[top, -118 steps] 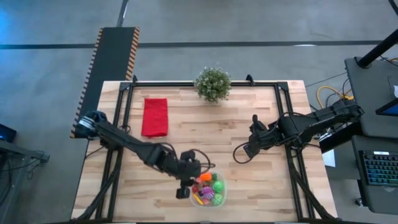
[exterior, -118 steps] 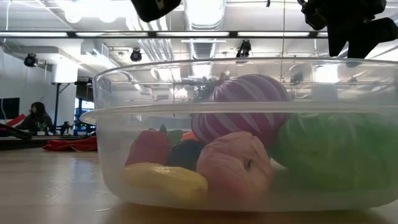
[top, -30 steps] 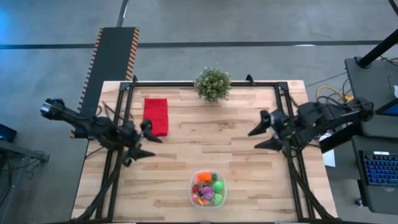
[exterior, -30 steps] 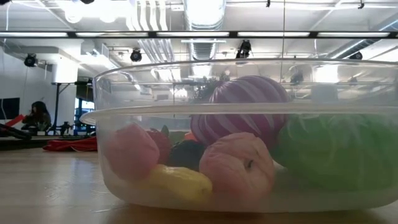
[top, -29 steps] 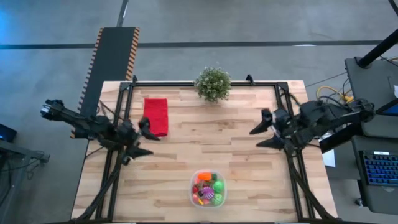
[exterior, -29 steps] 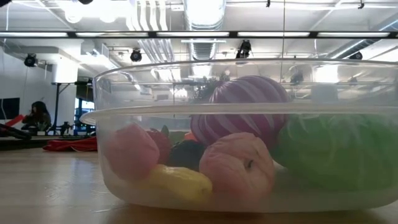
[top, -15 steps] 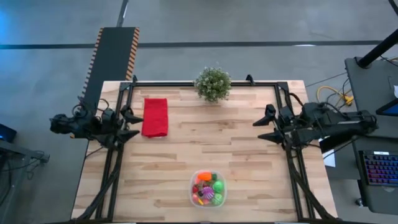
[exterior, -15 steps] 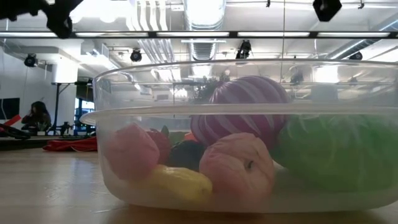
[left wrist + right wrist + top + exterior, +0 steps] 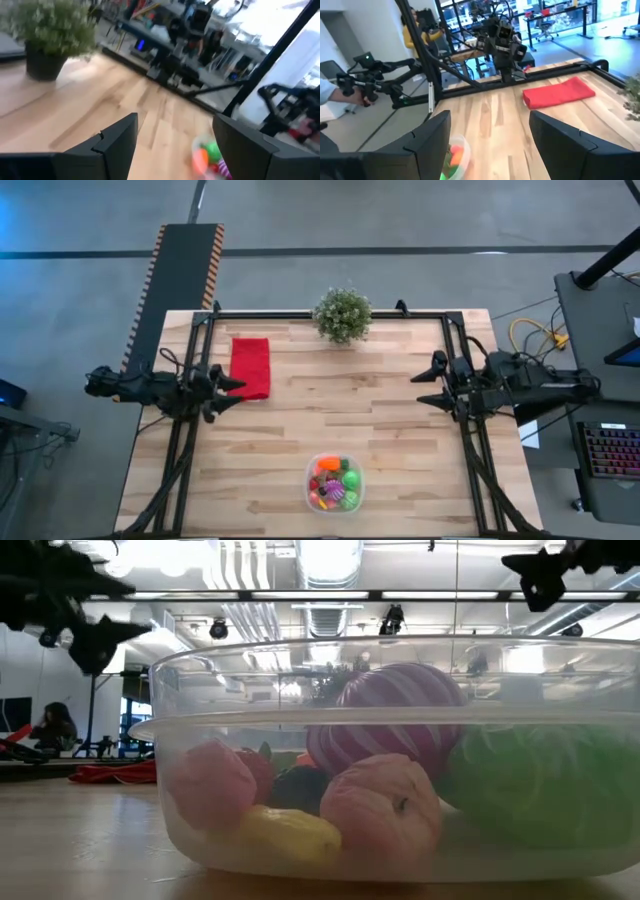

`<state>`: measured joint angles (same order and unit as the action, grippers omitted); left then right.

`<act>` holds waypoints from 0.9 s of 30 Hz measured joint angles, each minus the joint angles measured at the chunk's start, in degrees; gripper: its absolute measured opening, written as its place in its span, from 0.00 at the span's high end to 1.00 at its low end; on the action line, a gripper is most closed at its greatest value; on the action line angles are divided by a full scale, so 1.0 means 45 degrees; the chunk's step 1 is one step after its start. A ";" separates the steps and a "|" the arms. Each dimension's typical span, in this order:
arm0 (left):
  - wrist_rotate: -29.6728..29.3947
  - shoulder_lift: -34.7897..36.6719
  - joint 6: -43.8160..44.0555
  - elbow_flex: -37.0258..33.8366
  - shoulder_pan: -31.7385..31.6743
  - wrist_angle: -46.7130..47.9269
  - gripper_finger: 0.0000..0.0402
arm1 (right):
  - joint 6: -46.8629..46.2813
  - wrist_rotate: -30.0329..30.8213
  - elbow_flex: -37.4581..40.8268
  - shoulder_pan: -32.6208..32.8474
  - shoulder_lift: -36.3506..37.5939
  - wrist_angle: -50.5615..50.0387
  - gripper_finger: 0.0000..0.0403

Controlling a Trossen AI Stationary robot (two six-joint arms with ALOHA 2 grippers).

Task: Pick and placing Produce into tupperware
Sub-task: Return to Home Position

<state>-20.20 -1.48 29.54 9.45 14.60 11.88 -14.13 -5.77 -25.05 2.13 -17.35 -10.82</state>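
Hard to make out: in the low view the tupperware (image 9: pixel 250 675) wall clouds its contents, and a dark piece behind the pink pieces (image 9: pixel 380 805) cannot be identified. The left wrist view cuts the tupperware off at the picture's edge. In the right wrist view a finger covers part of it.

Arm pose: both arms are raised and folded, well apart from the tupperware. The left gripper (image 9: pixel 225 398) is beyond it and off to the left, fingers spread wide and holding nothing. The right gripper (image 9: pixel 418 388) is beyond it and off to the right, fingers likewise apart and empty.

Containers: the tupperware stands on the table (image 9: pixel 400 450). All visible produce lies inside it: a purple striped ball (image 9: pixel 400 700), the pink pieces, a yellow piece (image 9: pixel 285 830), green balls (image 9: pixel 540 780) and an orange piece (image 9: pixel 330 465). The red cloth (image 9: pixel 249 367) and potted plant (image 9: pixel 342 314) lie well beyond it.
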 joint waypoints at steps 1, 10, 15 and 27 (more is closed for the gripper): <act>-0.0022 0.0000 0.0022 -0.0046 -0.0001 0.0158 0.39 | 0.0002 0.0007 0.0176 -0.0013 0.0263 -0.0031 0.35; -0.0630 -0.0052 0.1989 -0.0641 0.0002 0.1122 0.39 | -0.1069 0.2639 0.2201 -0.0014 0.2031 -0.1147 0.35; -0.0761 -0.0008 0.2102 -0.0687 0.0002 0.1283 0.39 | 0.0039 0.1912 0.2844 -0.0011 0.2658 -0.0051 0.35; -0.1633 -0.0261 0.1247 -0.0624 0.0002 0.2084 0.39 | 0.0106 0.1986 0.3658 -0.0015 0.3846 -0.1015 0.35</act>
<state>-27.55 -2.65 35.16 6.64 14.61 21.26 -13.65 3.16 -8.59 2.07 -0.04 -15.38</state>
